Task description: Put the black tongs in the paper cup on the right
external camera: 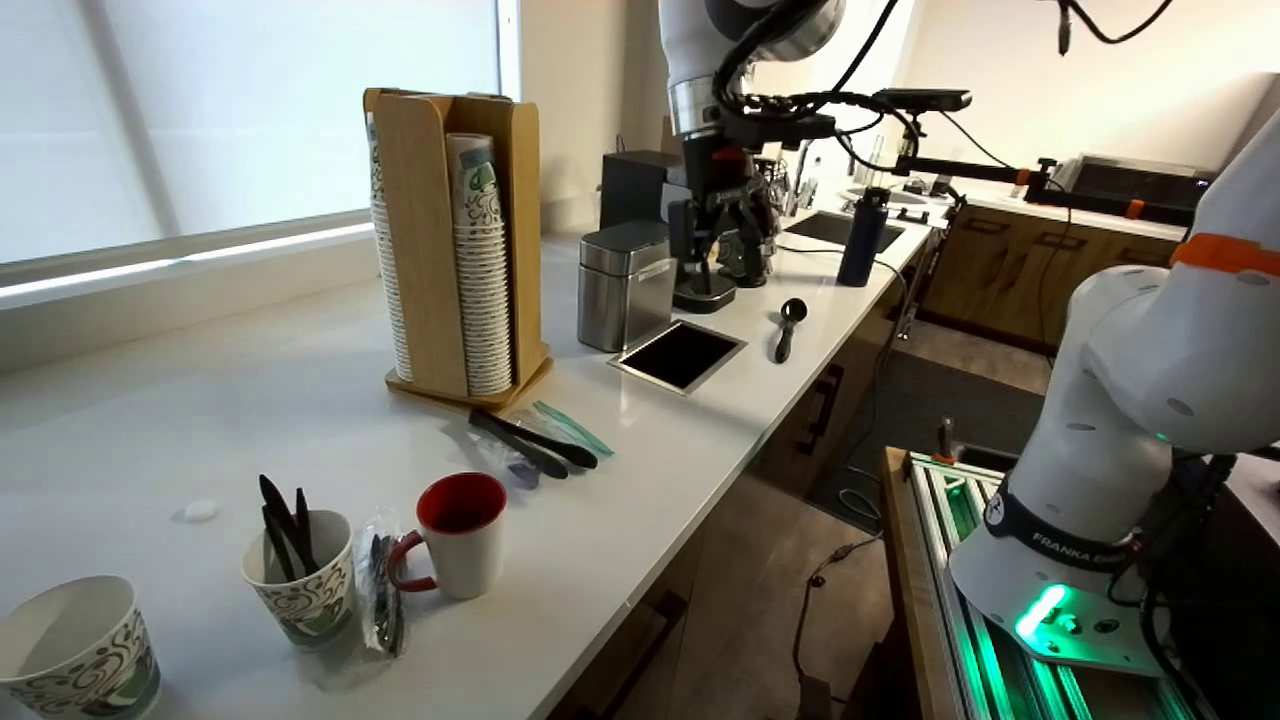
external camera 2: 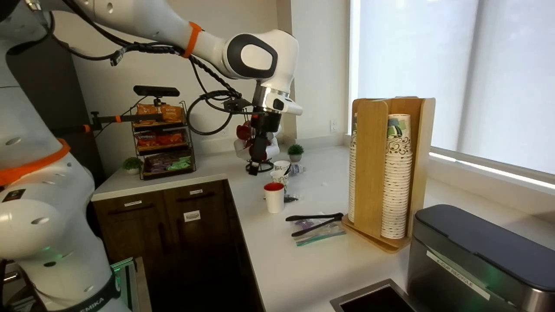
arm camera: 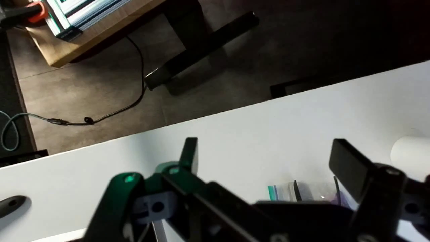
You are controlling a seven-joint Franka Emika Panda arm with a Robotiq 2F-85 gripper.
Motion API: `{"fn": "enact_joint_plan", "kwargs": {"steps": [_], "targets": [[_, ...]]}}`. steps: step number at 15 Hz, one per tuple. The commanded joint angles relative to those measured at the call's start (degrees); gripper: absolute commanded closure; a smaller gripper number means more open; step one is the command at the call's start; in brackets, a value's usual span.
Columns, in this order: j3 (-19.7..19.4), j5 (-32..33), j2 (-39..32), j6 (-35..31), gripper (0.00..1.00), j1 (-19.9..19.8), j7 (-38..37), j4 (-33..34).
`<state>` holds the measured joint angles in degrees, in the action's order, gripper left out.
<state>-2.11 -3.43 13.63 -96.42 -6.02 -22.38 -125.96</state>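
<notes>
The black tongs lie on a clear plastic bag on the counter, arms spread, beside the cup dispenser; they also show in an exterior view. In the wrist view only the ends of the tongs show; the gripper body hides the rest. My gripper is open and empty above the counter; it shows in both exterior views. A printed paper cup holds several black utensils. A second, empty paper cup stands to its left. Both show small in an exterior view.
A white mug with red inside stands beside a bag of black cutlery. A wooden cup dispenser, a steel bin, a square counter opening, a black scoop and a dark bottle are also on the counter.
</notes>
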Motion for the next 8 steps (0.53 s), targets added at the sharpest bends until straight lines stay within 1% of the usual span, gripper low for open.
{"fn": "enact_joint_plan", "kwargs": {"steps": [1, 2, 3, 4, 6, 8], "targets": [[0.1, -0.7, -1.6, 0.2, 0.0, 0.0, -1.5, 1.2], [0.8, -0.6, -5.7, -1.0, 0.0, 0.1, -5.0, 3.8], [1.1, -1.1, -8.9, -0.9, 0.0, 0.5, -5.6, 6.0], [1.8, -0.9, -12.8, -2.3, 0.0, 0.8, -9.6, 8.6], [2.6, 1.5, -18.1, -5.6, 0.0, 1.7, -17.1, 12.3], [2.4, 2.9, -24.9, -8.4, 0.0, 3.3, -22.3, 17.5]]}}
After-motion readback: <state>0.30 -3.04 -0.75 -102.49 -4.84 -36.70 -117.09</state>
